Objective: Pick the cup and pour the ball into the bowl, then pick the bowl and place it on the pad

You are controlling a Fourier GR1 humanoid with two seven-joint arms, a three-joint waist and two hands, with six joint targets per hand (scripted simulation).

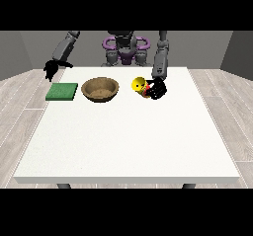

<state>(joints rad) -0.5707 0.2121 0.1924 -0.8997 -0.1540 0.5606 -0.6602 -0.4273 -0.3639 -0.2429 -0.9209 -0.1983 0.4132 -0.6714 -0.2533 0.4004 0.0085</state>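
Hand (157, 90) (view's right) against cup (139, 85)

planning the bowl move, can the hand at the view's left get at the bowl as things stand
Probably yes: that hand hovers behind the green pad, and the brown bowl sits just beside the pad with nothing between them.

The black hand at the view's right (157, 90) hides part of the small yellow cup (139, 85); its finger positions are too small to tell.
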